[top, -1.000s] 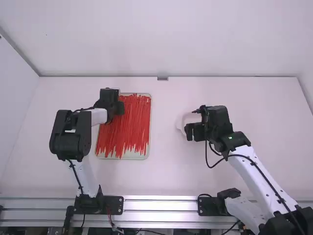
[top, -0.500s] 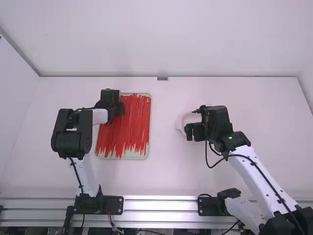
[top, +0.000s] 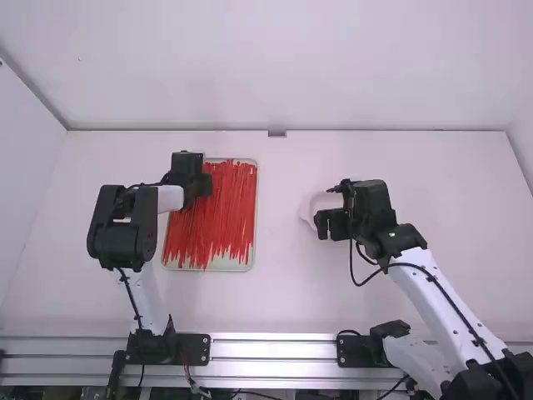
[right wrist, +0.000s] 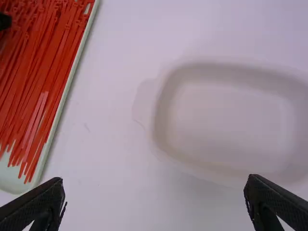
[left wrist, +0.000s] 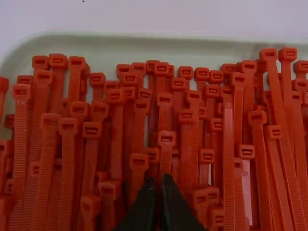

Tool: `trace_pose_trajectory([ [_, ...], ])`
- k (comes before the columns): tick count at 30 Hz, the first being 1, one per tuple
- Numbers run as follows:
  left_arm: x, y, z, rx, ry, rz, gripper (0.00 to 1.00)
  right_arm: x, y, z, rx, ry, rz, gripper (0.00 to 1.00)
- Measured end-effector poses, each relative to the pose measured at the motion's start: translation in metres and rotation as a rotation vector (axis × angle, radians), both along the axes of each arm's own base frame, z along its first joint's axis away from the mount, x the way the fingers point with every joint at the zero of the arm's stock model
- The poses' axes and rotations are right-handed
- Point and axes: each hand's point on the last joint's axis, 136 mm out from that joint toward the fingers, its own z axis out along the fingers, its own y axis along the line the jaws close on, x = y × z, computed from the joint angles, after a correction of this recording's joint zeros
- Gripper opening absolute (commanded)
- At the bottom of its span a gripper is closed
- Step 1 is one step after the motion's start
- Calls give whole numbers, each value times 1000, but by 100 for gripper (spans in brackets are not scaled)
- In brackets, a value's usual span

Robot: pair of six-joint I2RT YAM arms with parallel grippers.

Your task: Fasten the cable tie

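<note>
Where the cable ties [top: 212,212] lay: heaped in a pale tray [left wrist: 144,45].
Left claw [left wrist: 156,185]: fingers pressed together, tips among the ties.
Right claw [right wrist: 154,179]: hung spread wide over a white dish [right wrist: 226,120], well apart from them.

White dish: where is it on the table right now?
In the high view the white dish lies right of the tray of red cable ties, apart from it, partly beneath the open right gripper.

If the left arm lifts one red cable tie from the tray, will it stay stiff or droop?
Probably droops somewhat: the red cable ties are long thin strips. Likely light, and neighbours may drag along, since they lie heaped and crossed in the tray.
</note>
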Motion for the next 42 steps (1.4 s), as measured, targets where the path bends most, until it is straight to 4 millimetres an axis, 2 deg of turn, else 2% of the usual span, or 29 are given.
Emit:
trace_pose_trajectory([
  [7,0,0,4,-14,-3,15,3,0,0,0,0,0,-1,99],
  [10,3,0,19,-15,-34,15,17,0,0,0,0,1,-1,99],
  [12,4,0,33,-16,-57,17,23,0,0,0,1,0,-1,99],
  [14,4,0,46,-17,-74,16,24,-1,2,0,0,1,6,99],
  [16,3,0,50,-17,-77,17,23,-2,5,0,0,1,16,99],
  [19,-1,0,47,-16,-54,17,24,-4,9,0,-1,-1,30,99],
  [21,-6,-2,42,-22,-27,5,33,-4,10,0,-1,0,34,99],
  [25,-11,-7,38,-33,0,-25,35,-4,9,0,0,1,31,99],
  [38,-10,-9,37,-36,-7,-38,30,-5,12,0,-1,1,41,99],
  [42,-10,-9,32,-36,4,-37,32,-5,11,-1,-2,3,40,99],
])
